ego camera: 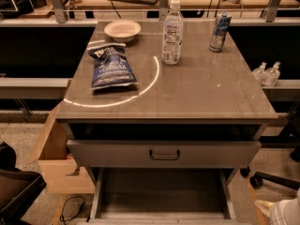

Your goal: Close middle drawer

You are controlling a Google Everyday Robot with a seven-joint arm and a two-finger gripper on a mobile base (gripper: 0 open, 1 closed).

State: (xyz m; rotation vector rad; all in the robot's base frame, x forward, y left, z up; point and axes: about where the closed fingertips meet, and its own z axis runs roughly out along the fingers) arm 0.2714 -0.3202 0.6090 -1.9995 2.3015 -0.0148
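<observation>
The middle drawer (161, 193) is a wide, shallow grey metal drawer, pulled far out under the table, and I look down into its empty inside. Its front runs along the bottom edge of the view; its handle is out of view. Above it, the taller-fronted top drawer (164, 153) with a dark handle stands slightly out from the table. The lowest drawer is hidden. A pale part of my gripper (282, 212) shows in the bottom right corner, to the right of the open middle drawer and apart from it.
On the table top (211, 93) lie a blue chip bag (111, 68), a white bowl (122, 30), a water bottle (172, 33) and a can (219, 32). A cardboard box (58, 165) stands at the left, a chair base (269, 179) at the right.
</observation>
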